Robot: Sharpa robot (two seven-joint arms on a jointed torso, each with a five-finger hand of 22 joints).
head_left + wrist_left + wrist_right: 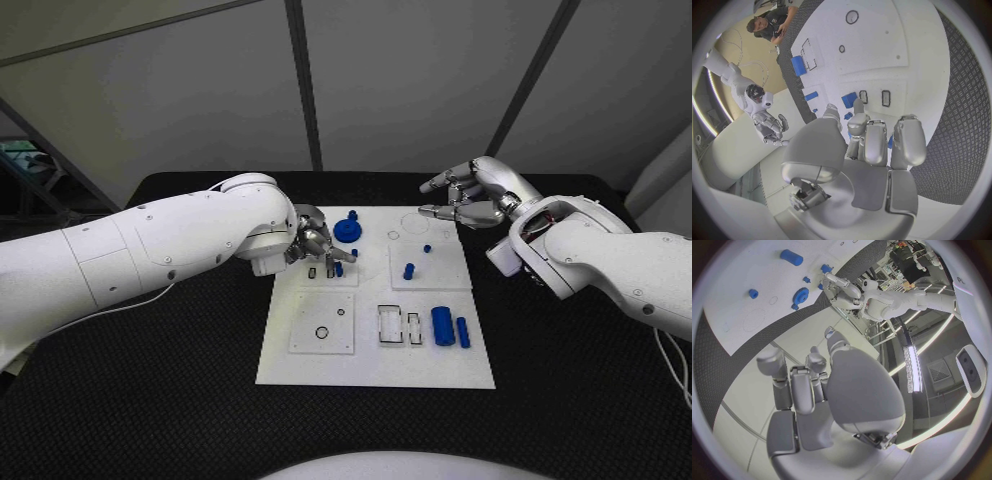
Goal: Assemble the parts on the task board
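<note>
Parts for the assembly lie scattered on the white task board (310,365), which sits in the middle of the black worktop (577,390). My left hand (315,246) is down over the board's far left section, fingers curled close around a small blue part (338,268) standing there; whether I actually grip it I cannot tell, since my fingers (876,142) cover the spot in the left wrist view. Just beyond that hand sits the blue gear (348,231), on the board's far edge. My right hand (472,198) hangs above the board's far right corner, fingers loosely spread and holding nothing. Nearer the board's middle from it stand two small blue pegs (408,270), and toward the board's near right lie a blue block (443,327) and a blue cylinder (463,331) side by side, next to two slim rectangular slots (391,325). The near left section carries a square plate (322,323) with small holes.
</note>
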